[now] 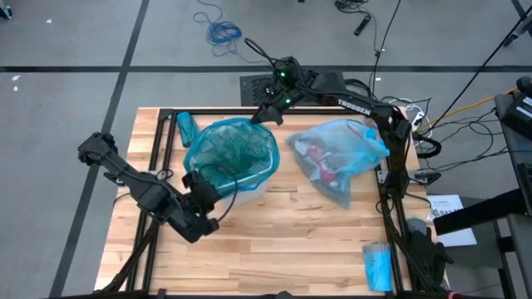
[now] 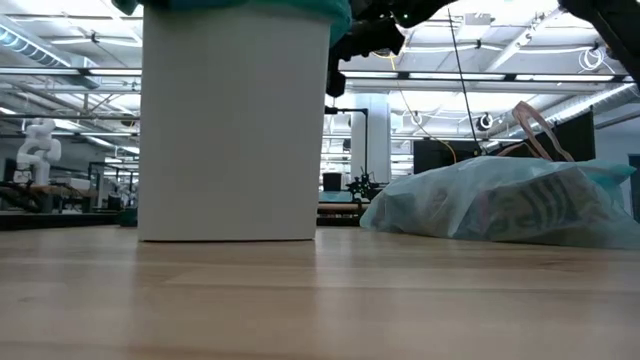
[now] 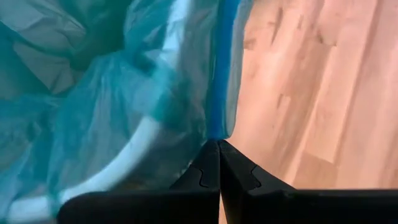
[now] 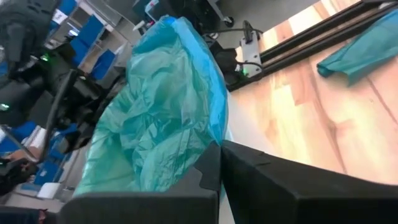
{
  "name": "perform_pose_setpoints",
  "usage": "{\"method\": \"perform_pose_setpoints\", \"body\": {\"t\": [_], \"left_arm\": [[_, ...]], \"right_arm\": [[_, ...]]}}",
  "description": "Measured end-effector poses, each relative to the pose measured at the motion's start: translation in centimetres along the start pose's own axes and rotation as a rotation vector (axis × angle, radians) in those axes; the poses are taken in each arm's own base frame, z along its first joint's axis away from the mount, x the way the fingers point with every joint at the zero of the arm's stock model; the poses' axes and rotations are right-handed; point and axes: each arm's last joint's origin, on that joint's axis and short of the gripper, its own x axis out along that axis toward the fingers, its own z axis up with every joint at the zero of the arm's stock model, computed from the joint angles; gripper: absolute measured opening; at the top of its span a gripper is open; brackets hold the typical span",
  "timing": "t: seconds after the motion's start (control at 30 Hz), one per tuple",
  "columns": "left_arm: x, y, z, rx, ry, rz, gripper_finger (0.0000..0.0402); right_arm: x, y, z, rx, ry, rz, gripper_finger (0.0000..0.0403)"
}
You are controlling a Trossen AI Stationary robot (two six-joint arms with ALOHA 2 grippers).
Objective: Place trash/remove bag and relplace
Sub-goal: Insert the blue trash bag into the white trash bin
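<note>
A white bin [image 1: 249, 184] [image 2: 235, 130] stands mid-table, lined with a darker teal-green bag [image 1: 233, 149] whose mouth is spread about the rim. My left gripper [image 1: 202, 184] [image 3: 219, 148] is shut on that bag at the bin's near-left rim. My right gripper [image 1: 263, 116] [image 4: 221, 150] is shut on it at the far-right rim. The pale sky-blue bag [image 1: 339, 156] [image 2: 510, 205] lies on its side on the table to the bin's right, with the trash [image 1: 320, 162] showing red and white through it. My left gripper pinches the teal-green bag's blue-banded mouth edge [image 3: 217, 124] between its two shut fingers, slanting down from the near-left, just outside the bin's white rim [image 3: 134, 152]. The film runs taut from the fingertips. How many layers are pinched does not show. My right gripper pinches the teal-green bag's mouth edge [image 4: 212, 134] at its fingertips, coming nearly level from the table's far-right side. The film billows up loosely beyond the fingers above the bin's rim. One layer or several, I cannot tell.
A folded teal bag [image 1: 184, 126] lies at the far left of the table, and a small blue packet [image 1: 376, 266] lies near the right front corner. Bare wood stretches in front of the bin. Black frame rails [image 1: 155, 158] run along the table's sides.
</note>
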Motion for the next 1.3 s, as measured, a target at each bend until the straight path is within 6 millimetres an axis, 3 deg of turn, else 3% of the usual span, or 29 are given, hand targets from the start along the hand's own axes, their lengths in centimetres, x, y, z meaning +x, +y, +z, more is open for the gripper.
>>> {"method": "perform_pose_setpoints", "body": {"t": [0.23, 0.6, 0.93, 1.3], "left_arm": [[0.4, 0.1, -0.3, -0.005, -0.030, 0.046, 0.0000], [0.4, 0.1, -0.3, -0.012, -0.045, 0.055, 0.0000], [0.4, 0.2, -0.2, -0.009, -0.059, 0.069, 0.0000], [0.4, 0.2, -0.2, -0.010, -0.063, 0.071, 0.0000]], "right_arm": [[0.4, -0.6, 0.0, -0.001, -0.003, -0.010, 0.0000], [-1.1, -1.4, 0.9, 0.034, -0.090, -0.066, 0.0000], [-0.2, 0.1, 0.4, 0.004, -0.031, 0.033, 0.0000], [-2.1, -1.3, 1.1, 0.005, -0.089, -0.022, 0.0000]]}}
